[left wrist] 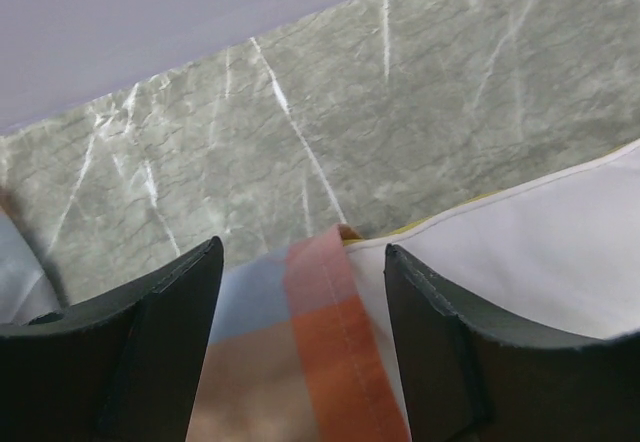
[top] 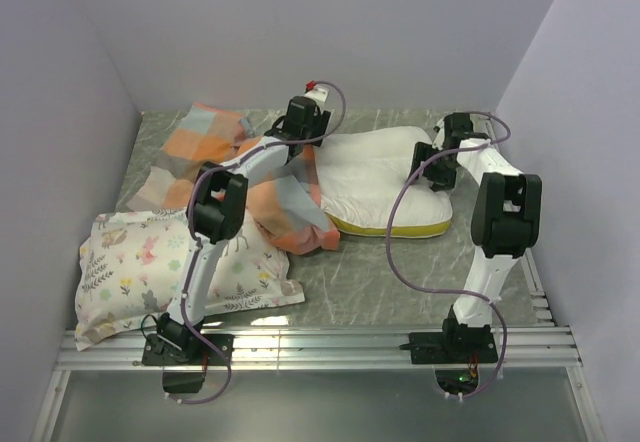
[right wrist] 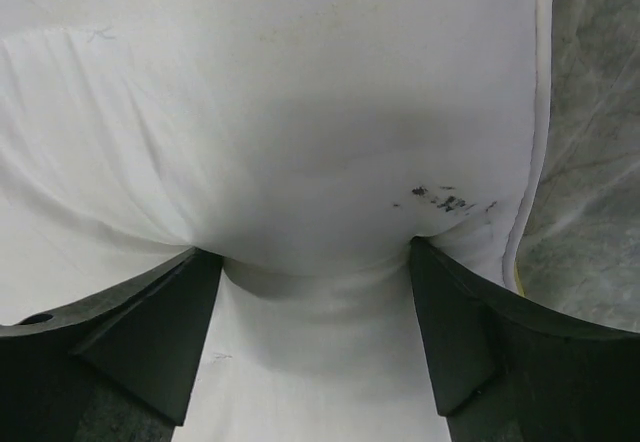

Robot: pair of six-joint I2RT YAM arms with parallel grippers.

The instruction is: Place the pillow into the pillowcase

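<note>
- Top external: the pillow [top: 385, 177] lies at the far middle of the table [top: 400, 272]. Its left end touches the checked pillowcase [top: 205, 142]. The left gripper [top: 300, 117] is above that place, and the right gripper [top: 432, 167] is at the pillow's right end.
- Left wrist: the fingers [left wrist: 160, 322] stand wide apart, and an orange edge of the pillowcase [left wrist: 330, 362] lies between them, not clamped.
- Right wrist: the fingers [right wrist: 150, 332] are wide apart, with both tips pressed into the pillow [right wrist: 300, 92]. Its small dark marks [right wrist: 445, 200] are not readable.
</note>
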